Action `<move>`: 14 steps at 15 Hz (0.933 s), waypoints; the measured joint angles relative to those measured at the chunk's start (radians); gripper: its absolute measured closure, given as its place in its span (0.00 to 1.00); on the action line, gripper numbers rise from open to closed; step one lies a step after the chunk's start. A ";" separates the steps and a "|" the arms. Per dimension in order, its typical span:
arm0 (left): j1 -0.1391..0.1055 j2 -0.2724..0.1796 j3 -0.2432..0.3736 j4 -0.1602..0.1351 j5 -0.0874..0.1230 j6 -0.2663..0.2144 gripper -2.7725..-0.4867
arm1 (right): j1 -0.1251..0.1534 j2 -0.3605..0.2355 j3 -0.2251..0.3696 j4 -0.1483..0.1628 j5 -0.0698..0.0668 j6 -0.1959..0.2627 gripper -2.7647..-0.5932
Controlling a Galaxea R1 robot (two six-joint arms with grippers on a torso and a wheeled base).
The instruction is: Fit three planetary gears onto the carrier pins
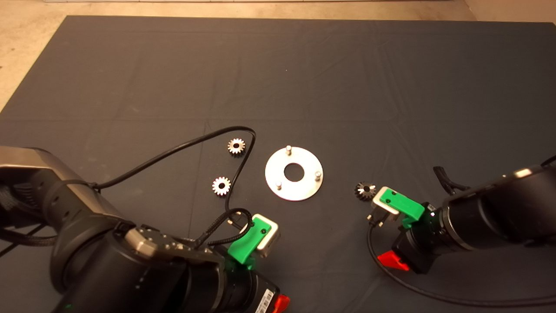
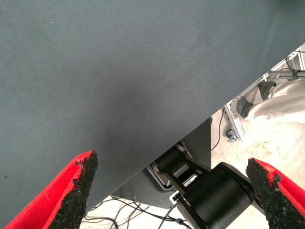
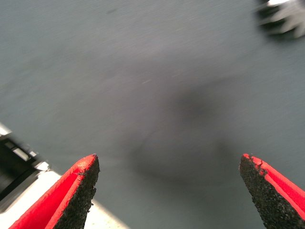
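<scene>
The round silver plate (image 1: 300, 191) lies at the middle of the mat, and its three carrier pins (image 1: 288, 149) (image 1: 318, 174) (image 1: 279, 185) stand bare. Two planetary gears (image 1: 236, 146) (image 1: 221, 186) lie flat on the mat left of the plate. The third gear (image 1: 365, 190) lies right of it and shows blurred in the right wrist view (image 3: 283, 16). My right gripper (image 3: 169, 191) is open and empty, low over the mat just short of that gear. My left gripper (image 2: 171, 191) is open and empty at the mat's near edge.
A black cable (image 1: 204, 138) from the left arm loops over the mat, passing beside the two left gears. Another cable (image 1: 434, 295) trails from the right arm. The left wrist view shows the mat's edge (image 2: 190, 129) with the robot's base (image 2: 214, 195) beyond it.
</scene>
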 joint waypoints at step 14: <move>0.000 0.006 0.000 0.023 0.000 0.000 0.24 | 0.022 0.000 -0.208 -0.029 0.001 -0.150 0.27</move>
